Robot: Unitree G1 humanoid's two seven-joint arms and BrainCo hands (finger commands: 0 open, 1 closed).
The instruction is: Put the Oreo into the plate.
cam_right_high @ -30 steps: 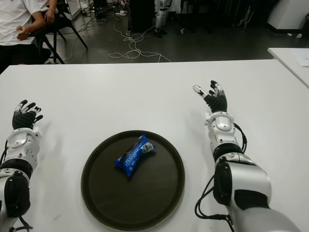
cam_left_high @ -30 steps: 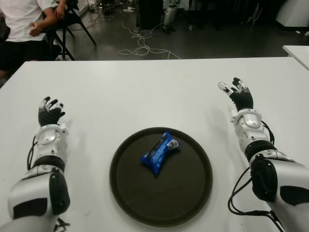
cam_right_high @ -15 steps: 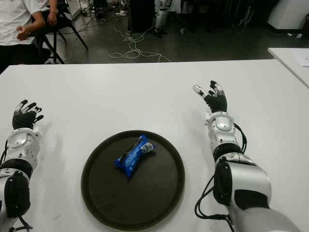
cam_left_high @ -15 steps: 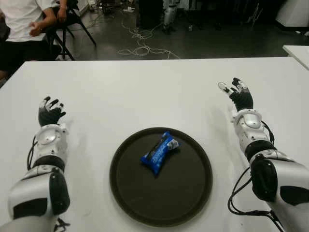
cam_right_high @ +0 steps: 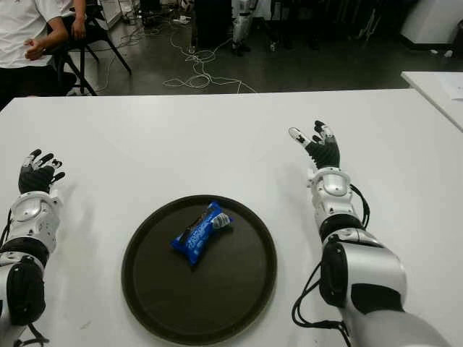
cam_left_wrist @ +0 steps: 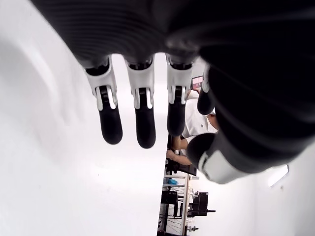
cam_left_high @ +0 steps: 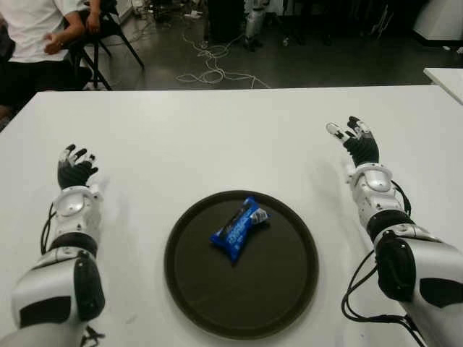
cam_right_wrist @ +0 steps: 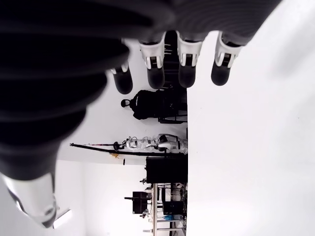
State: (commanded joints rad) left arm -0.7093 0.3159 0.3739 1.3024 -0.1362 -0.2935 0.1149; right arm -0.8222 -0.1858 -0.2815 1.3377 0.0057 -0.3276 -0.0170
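your oreo [cam_left_high: 239, 228], a crinkly blue foil pack, lies inside the round dark plate [cam_left_high: 282, 303] on the smooth white table [cam_left_high: 217, 137]. your left hand [cam_left_high: 74, 172] and right hand [cam_left_high: 357, 144] flank it, fingers spread, holding nothing.

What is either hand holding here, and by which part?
Nothing. The left hand and right hand are both open and empty; the Oreo lies in the plate.
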